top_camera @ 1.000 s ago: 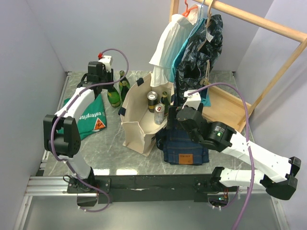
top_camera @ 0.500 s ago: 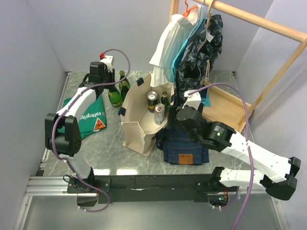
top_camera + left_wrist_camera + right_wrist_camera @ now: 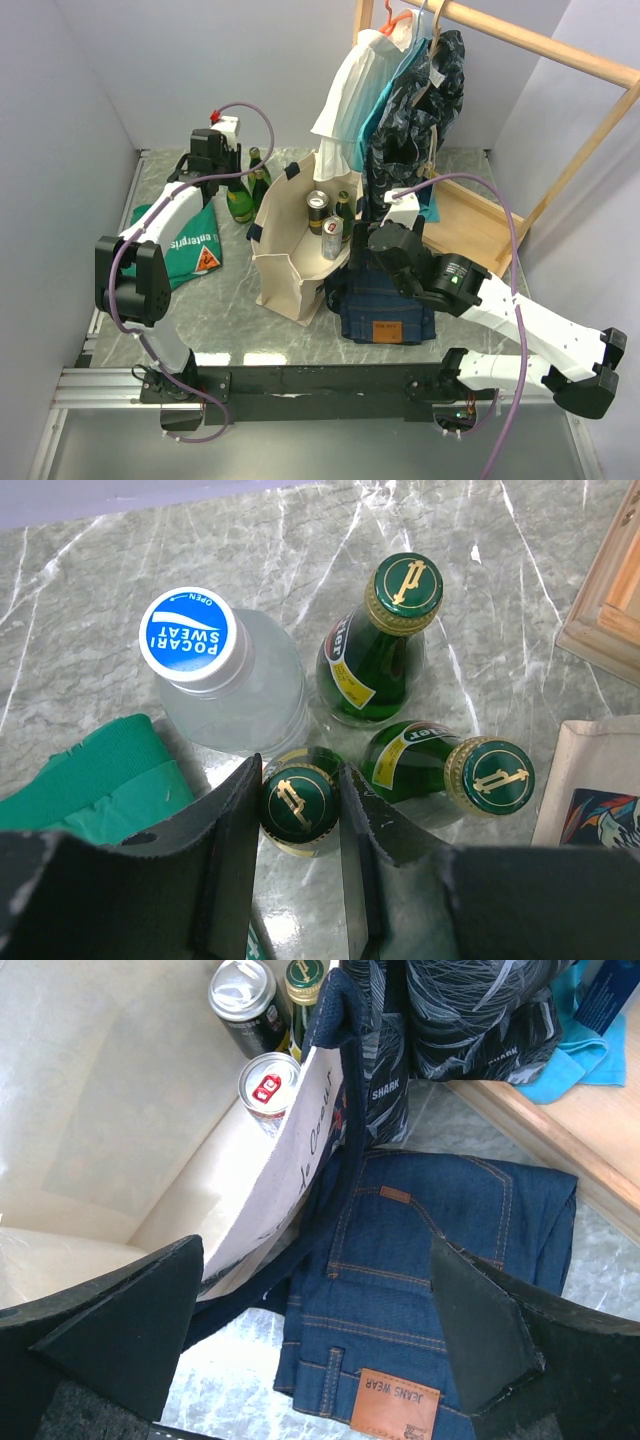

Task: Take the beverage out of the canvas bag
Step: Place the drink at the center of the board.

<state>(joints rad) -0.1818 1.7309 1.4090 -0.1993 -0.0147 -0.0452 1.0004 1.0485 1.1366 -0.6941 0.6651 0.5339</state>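
We saw the left gripper (image 3: pixel 298 777) closed narrowly on the gold-rimmed cap of a small green bottle (image 3: pixel 300 802), one finger pressed to each side of it. Just beyond those jaws stood two matching green bottles (image 3: pixel 400 590) (image 3: pixel 485 775) and a clear bottle with a blue cap (image 3: pixel 190 635), all upright on the marble table (image 3: pixel 300 540). A green cloth (image 3: pixel 90 780) lay off the outer side of one finger. A corner of the canvas bag (image 3: pixel 590 770) showed off the outer side of the other finger, apart from the held bottle. The right gripper (image 3: pixel 318 1250) hung with its jaws spread wide, gripping nothing. The bag's rim and a dark navy strap handle (image 3: pixel 335 1020) ran through the gap between them. The bag's pale interior (image 3: pixel 100 1080) lay past one finger and the folded blue jeans (image 3: pixel 430 1250) under the other. The bag looked boxy and cream-beige, standing open with stiff upright walls and script lettering on its side. Inside it, beyond the open jaws, we made out a dark can (image 3: pixel 243 990), a can with a red tab (image 3: pixel 268 1080) and another green bottle top (image 3: pixel 303 975), all close against the wall nearest the jeans.
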